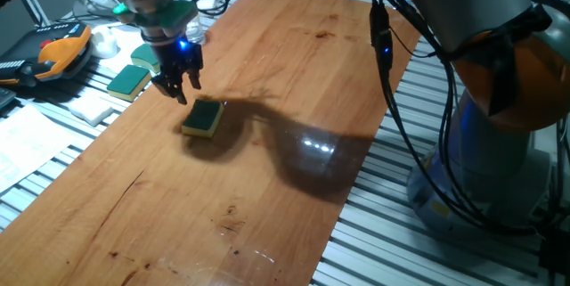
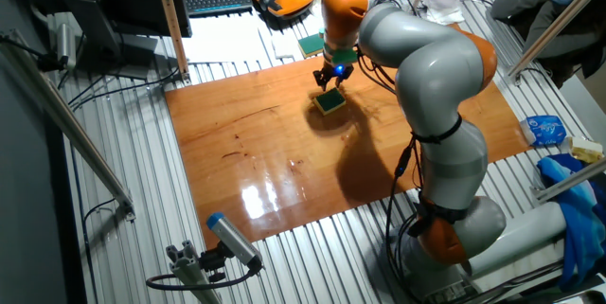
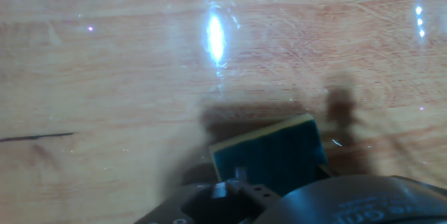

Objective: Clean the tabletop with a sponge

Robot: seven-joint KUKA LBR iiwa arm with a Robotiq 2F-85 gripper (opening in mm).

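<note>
The gripper [image 1: 178, 85] hovered just above the sponge [image 1: 204, 118] — fingers apart, holding nothing — near the worktop's [image 1: 267, 72] far edge. The grasp seemingly remained ahead: next, descend and close on the sponge's sides.

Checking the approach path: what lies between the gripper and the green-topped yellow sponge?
Nothing: in one fixed view only bare reddish-brown wooden tabletop and shadow separate the gripper from the green-topped yellow sponge.
</note>
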